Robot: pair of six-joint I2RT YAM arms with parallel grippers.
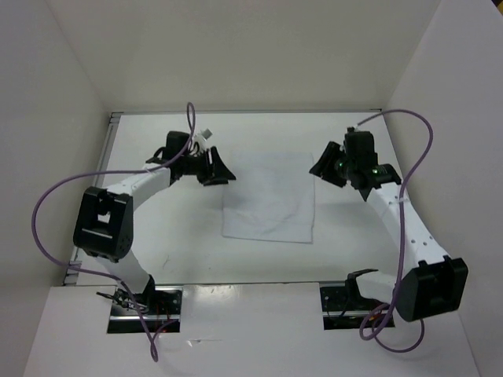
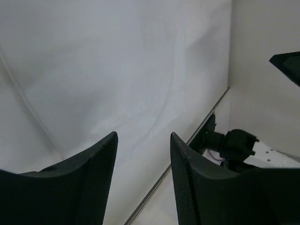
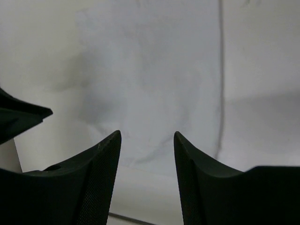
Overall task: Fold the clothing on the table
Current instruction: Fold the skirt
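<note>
The cloth is seen lying flat on the table, near the middle of the top view and a little to the right. Its sides look fairly straight and tidy. A few soft lines are seen across it. No doubled edge is clearly shown, so it cannot be told whether a fold has been made already.

The left gripper is placed just beside the cloth's upper left corner. The right gripper is placed just beside its upper right corner. In both wrist views the two fingers are seen spread apart. A gap is seen between them, and nothing is held in it. So the cloth is not gripped by either gripper.

The job is judged to be between steps. The cloth is laid out smooth, but a small, neat bundle is not yet made. More folding is thought to be left. For the next fold, the two upper corners would likely have to be pinched, lifted and carried over to the lower edge.
</note>
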